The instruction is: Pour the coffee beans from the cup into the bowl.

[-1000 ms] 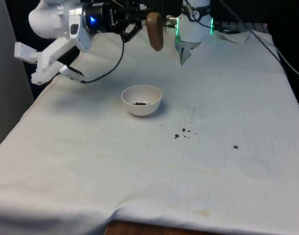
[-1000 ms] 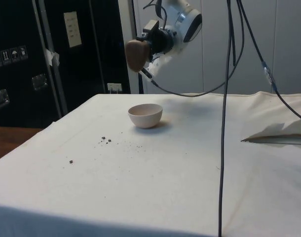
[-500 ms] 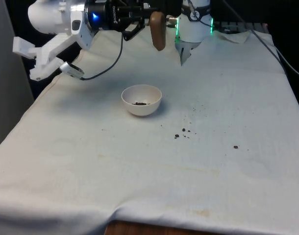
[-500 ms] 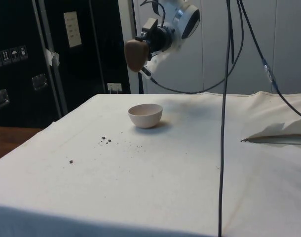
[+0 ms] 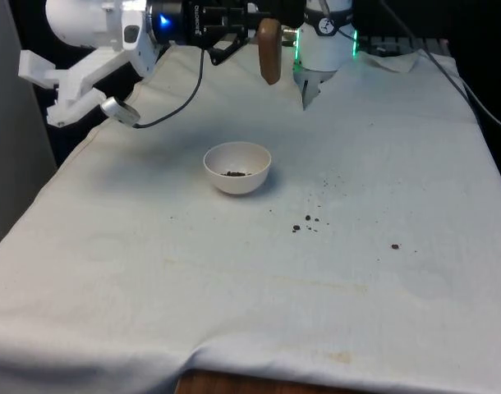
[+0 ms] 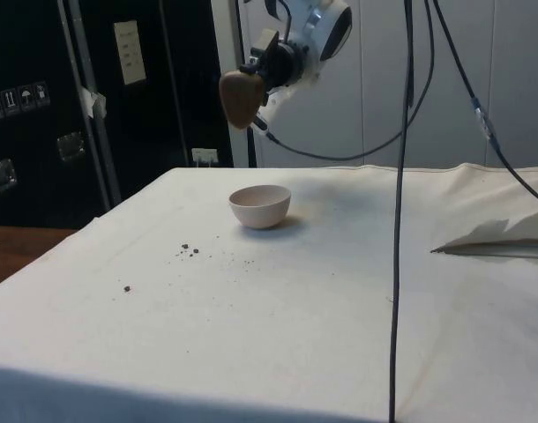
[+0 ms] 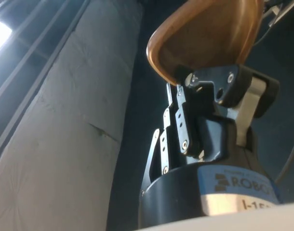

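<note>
One brown cup (image 5: 269, 51) clamped in the gripper (image 5: 249, 33), high above one white bowl (image 5: 237, 167). The front view alone shows beans (image 5: 233, 173) inside; scattered beans (image 5: 307, 222) lie on the cloth (image 5: 382, 164).

the gripper (image 7: 212, 84) body carries a label in the wrist view reading "robo", cut off at the edge, with "i-15" partly legible on the white strip beneath. the cabinet (image 6: 40, 106) in the side view bears small symbol stickers and a pale sheet, neither legible.
</note>
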Tool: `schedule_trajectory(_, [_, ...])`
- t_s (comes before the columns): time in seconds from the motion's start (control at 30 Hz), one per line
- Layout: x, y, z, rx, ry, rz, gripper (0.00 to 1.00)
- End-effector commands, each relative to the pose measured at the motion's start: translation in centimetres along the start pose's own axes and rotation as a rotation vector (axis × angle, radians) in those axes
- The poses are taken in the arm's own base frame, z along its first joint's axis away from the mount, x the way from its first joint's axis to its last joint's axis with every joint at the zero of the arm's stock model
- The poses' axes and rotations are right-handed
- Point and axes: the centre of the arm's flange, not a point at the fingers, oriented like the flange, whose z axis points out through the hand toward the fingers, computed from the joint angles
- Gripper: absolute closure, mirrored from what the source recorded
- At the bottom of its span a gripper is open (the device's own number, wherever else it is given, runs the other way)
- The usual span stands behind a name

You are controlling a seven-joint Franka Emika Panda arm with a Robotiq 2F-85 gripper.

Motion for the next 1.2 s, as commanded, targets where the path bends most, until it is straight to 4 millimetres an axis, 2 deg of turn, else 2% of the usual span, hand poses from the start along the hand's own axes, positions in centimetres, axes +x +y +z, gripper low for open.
schedule_trajectory(0.0, [0.1,-0.3,0.1,-0.024,-0.002,0.000,1.00])
schedule_trajectory(1.17, [1.2,-2.2,2.1,-0.141,-0.108,-0.022,1.00])
